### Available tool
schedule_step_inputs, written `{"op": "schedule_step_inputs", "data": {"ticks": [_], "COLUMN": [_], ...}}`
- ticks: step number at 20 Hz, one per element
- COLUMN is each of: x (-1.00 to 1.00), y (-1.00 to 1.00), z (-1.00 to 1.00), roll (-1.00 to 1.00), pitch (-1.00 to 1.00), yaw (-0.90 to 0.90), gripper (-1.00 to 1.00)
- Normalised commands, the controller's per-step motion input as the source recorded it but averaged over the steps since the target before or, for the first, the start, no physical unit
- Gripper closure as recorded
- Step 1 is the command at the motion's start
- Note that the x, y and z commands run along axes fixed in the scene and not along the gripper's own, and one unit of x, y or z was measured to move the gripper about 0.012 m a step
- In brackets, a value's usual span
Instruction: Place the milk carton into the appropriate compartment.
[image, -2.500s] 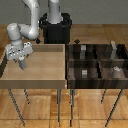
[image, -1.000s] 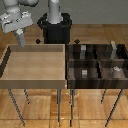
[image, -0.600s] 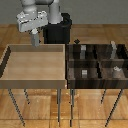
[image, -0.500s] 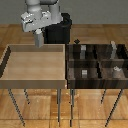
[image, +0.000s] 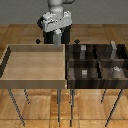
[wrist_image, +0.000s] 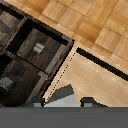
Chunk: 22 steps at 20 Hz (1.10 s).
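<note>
Milk carton hangs pinched in our hand, above the far edge where the light wooden tray meets the dark divided tray. We judge the lift done; carrying it over a compartment and releasing remain.

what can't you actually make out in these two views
1. milk carton: the wrist view shows only a grey peak; the grey band at the frame edge cuts off the rest.
2. gripper: in the exterior view it is too small and blurred to tell whether it is shut on the carton.
3. grey blocks among the dark dividers: too small in both views to identify.
</note>
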Motion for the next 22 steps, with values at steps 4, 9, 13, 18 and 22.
{"op": "schedule_step_inputs", "data": {"ticks": [4, 9, 13, 18, 22], "x": [0.0, -0.24, -1.0, -0.6, 0.0], "y": [1.0, 0.6, 0.0, 0.3, 1.0], "z": [0.0, 0.0, 0.0, 0.0, 0.0], "roll": [0.0, 0.0, 0.0, 0.0, 0.0], "pitch": [0.0, 0.0, 0.0, 0.0, 0.0], "yaw": [0.0, 0.0, 0.0, 0.0, 0.0], "gripper": [1.0, 1.0, 1.0, 1.0, 1.0]}}
